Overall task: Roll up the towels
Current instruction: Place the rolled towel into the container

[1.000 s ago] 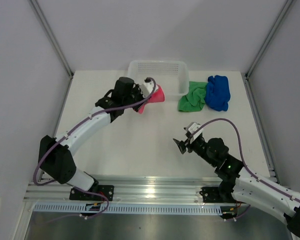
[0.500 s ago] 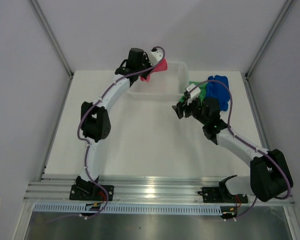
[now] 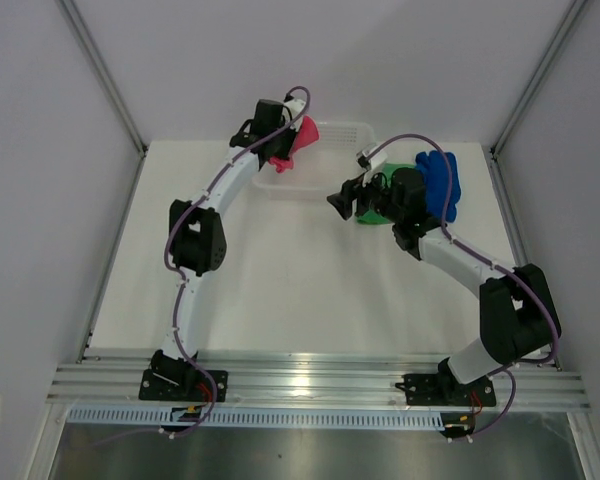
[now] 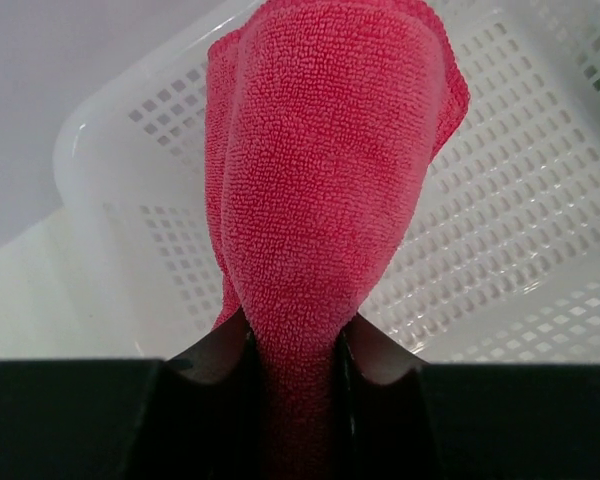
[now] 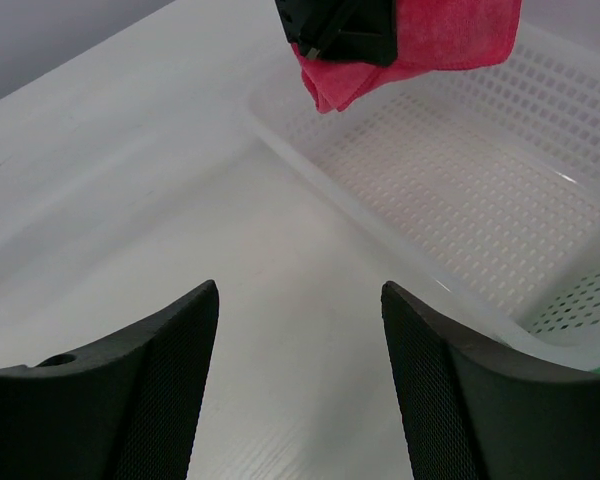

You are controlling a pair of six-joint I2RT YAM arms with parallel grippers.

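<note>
Roughly, one towel of three seems dealt with; the left gripper point(image 4: 295, 345) has its fingers closed tight on the pink towel point(image 4: 330, 170), which hangs as a compact bundle, apparently rolled or folded, above the left end of the white mesh basket point(image 4: 500, 230); it is not yet set down, so that step looks nearly finished rather than done. The right gripper point(image 5: 298, 300) holds nothing; its fingers stand wide apart over the table point(image 3: 280, 280), just in front of the basket's near wall. In the top view the green towel point(image 3: 370, 212) and the blue towel point(image 3: 442, 185) lie crumpled on the table to the right of the basket, touching each other, the right arm partly covering the green one; neither shows any rolling, so both remain to be spread, rolled and, I judge, put away.
</note>
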